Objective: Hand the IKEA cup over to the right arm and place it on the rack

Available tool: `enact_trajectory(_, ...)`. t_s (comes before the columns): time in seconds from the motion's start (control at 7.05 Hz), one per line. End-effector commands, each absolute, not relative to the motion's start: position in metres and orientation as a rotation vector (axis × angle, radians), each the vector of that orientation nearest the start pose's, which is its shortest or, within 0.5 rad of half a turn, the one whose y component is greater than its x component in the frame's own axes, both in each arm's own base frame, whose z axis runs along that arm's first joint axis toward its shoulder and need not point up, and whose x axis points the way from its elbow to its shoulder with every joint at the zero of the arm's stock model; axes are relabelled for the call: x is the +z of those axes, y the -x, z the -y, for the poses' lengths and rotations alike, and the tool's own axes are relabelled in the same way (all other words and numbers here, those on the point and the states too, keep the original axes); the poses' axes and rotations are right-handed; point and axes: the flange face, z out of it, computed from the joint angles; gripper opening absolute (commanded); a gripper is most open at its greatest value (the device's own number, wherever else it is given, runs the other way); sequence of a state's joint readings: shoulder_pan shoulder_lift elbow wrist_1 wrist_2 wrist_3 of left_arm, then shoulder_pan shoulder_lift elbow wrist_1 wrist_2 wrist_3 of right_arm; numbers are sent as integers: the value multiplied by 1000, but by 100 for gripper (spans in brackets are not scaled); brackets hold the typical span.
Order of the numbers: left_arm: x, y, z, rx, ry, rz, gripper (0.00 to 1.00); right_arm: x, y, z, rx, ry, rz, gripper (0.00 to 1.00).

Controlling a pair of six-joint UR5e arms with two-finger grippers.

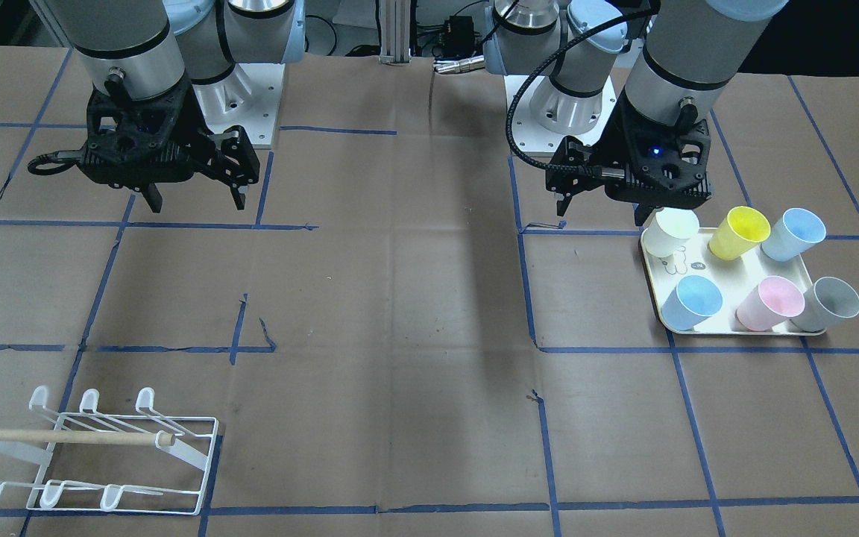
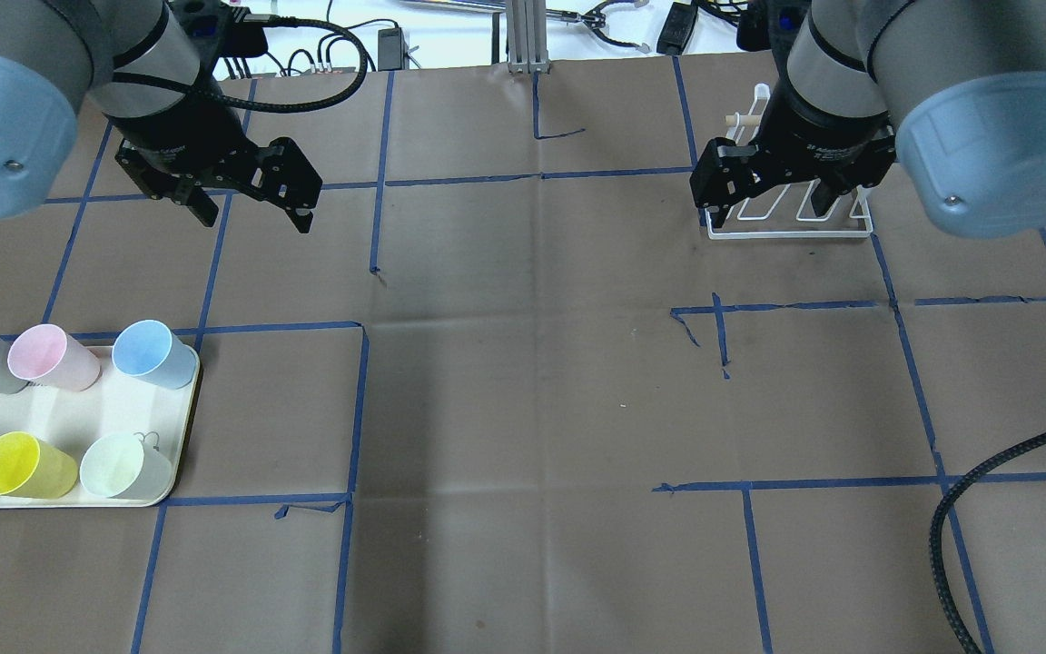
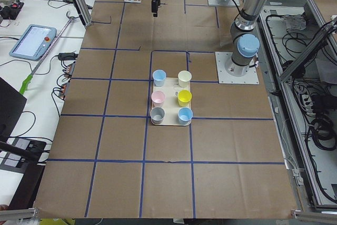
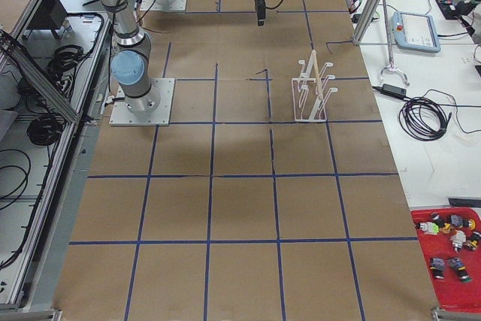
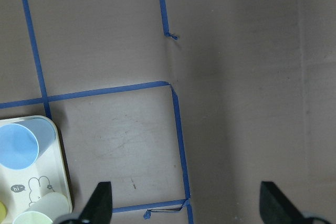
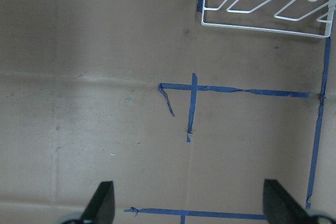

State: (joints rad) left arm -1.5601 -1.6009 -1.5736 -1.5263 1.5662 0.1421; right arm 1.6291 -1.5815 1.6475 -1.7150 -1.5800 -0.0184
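Two grippers were examined; neither held anything. The left gripper (image 2: 255, 211) hung with its jaws spread wide over bare table paper. The right gripper (image 1: 194, 195) hung the same way, wide and empty.

Six cups stood mouth-up and close together on the cream tray (image 2: 78, 413), which lay at about 7 o'clock from the left gripper in the overhead view, apart from it. A blue cup (image 2: 152, 352) occupied the tray corner facing that gripper. Which cup was intended could not be established. The rack (image 1: 94, 438) lay at about 1 o'clock in the right wrist view, well apart from the right gripper, with no cup on it.

Assessment: no cup had been lifted yet.

Risks:
- With the cups crowded, a wide finger coming down could knock a neighbour.
- The smooth tapered wall could slip at hand-over if one gripper released early.
- The light wire rack could shift under an off-centre placement.
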Motion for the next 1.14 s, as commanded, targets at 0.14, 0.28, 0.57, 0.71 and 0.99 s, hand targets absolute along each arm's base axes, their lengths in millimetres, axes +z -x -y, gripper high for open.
enact_trajectory(0.14, 478, 128, 508, -22, -205, -3138, 100, 470, -161, 485, -123, 120, -3143, 100)
enact_trajectory(0.28, 477, 128, 509, -20, -205, -3139, 100, 470, -161, 485, -123, 120, -3143, 100)
enact_trajectory(0.57, 478, 128, 506, -22, -205, -3138, 100, 470, -161, 485, -123, 120, -3143, 100)
enact_trajectory(0.71, 475, 128, 504, -13, -205, -3139, 100, 470, -161, 485, -123, 120, -3145, 100)
enact_trajectory(0.99, 473, 128, 503, -10, -203, -3141, 100, 469, -161, 485, -119, 120, -3143, 100)
